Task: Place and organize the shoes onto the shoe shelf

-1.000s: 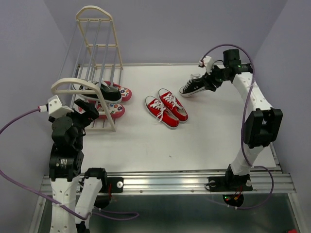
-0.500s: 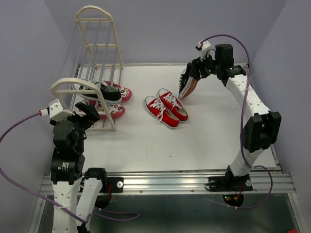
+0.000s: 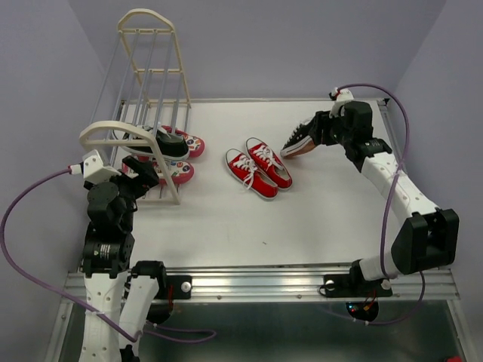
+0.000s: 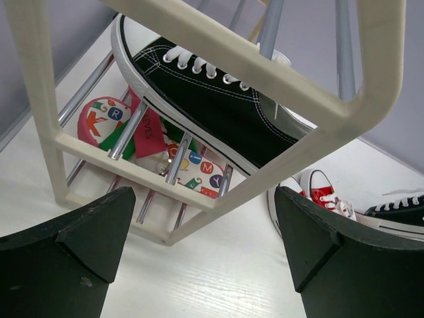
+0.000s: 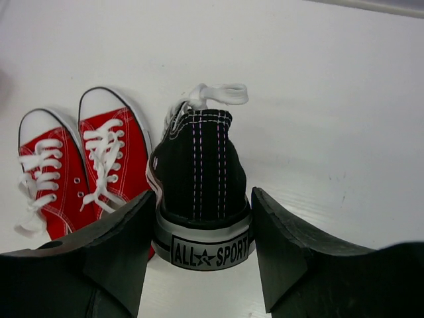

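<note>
My right gripper point(image 3: 320, 131) point(image 5: 202, 246) is shut on the heel of a black sneaker point(image 3: 299, 140) point(image 5: 197, 173), holding it tilted above the table just right of the red sneakers point(image 3: 258, 167) point(image 5: 85, 165). The other black sneaker point(image 3: 161, 143) point(image 4: 218, 106) rests on the middle rails of the cream shoe shelf point(image 3: 148, 69) point(image 4: 278, 76). The patterned flip-flops point(image 3: 183, 157) point(image 4: 192, 162) lie beneath it. At the shelf's near end frame my left gripper point(image 3: 141, 177) point(image 4: 205, 255) stands open, with nothing between its fingers.
The purple back and side walls close in the white table point(image 3: 249, 226). A metal rail point(image 3: 264, 283) runs along the near edge by the arm bases. The shelf's top tier holds nothing.
The right arm has swung the black sneaker from hanging toe-down to nearly level, and its wrist has moved back right. The left arm has shifted only slightly.
</note>
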`<control>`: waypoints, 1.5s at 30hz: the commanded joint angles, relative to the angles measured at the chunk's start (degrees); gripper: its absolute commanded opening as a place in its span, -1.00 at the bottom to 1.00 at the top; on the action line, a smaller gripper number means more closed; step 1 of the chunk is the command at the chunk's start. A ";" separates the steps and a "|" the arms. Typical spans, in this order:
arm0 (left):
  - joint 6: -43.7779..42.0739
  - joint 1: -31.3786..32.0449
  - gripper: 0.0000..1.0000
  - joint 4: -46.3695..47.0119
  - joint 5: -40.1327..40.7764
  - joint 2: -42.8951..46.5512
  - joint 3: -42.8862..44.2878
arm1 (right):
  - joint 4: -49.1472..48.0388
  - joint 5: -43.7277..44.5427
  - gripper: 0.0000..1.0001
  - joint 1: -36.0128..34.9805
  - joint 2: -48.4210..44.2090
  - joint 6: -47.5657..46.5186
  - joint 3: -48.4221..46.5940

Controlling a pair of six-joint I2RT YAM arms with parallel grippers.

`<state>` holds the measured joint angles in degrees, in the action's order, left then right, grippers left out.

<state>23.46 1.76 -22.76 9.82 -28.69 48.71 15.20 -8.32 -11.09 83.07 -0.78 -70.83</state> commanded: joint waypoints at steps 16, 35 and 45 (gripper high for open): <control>-0.26 -1.06 0.98 5.19 -8.42 -2.34 -1.69 | 3.34 2.33 0.00 -8.33 -16.27 21.08 32.68; -1.05 -0.97 0.98 5.01 -8.86 -2.16 -1.34 | -5.62 2.77 -0.40 -12.10 -3.79 18.53 32.33; -0.88 -0.97 0.98 4.83 -8.33 -1.81 -1.60 | -10.54 19.21 -0.99 -13.69 -15.73 9.75 25.84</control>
<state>23.42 0.99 -20.34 1.08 -30.98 47.57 16.29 4.43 -24.08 73.95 14.68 -38.96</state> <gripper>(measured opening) 0.989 0.054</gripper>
